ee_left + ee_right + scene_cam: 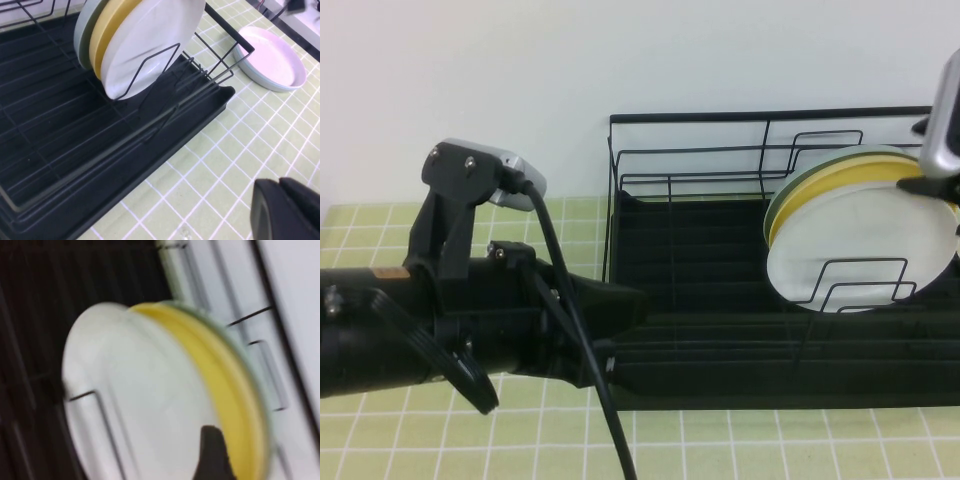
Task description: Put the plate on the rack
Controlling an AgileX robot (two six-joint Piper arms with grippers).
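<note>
You are at the release step: the plate (pixel 860 255) already stands on edge in the rack (pixel 720 330), leaning back against the yellow plate (pixel 840 178), with a pale green plate (pixel 782 190) behind that, all 3 held by the upright wire dividers. The right end effector (pixel 932 186) sits at the plate's upper rim at the right edge of the high view; 1 dark fingertip (pixel 214 452) shows against the plate face, and its fingers are spread. If it has let go, your next move is a clean lift up and away without dragging the rim or nudging the stack. The left end effector (pixel 285 210) hangs over the surface (pixel 210 175) just beside the rack's front corner, fingers pressed together, holding nothing. The plate is smooth, glossy white, round and shallow with a low rim. The rack is thin black wire on a ribbed black tray. The surface is a pale green grid-patterned mat, and 1 more dish, pale pink, lies flat on it beyond the rack.
</note>
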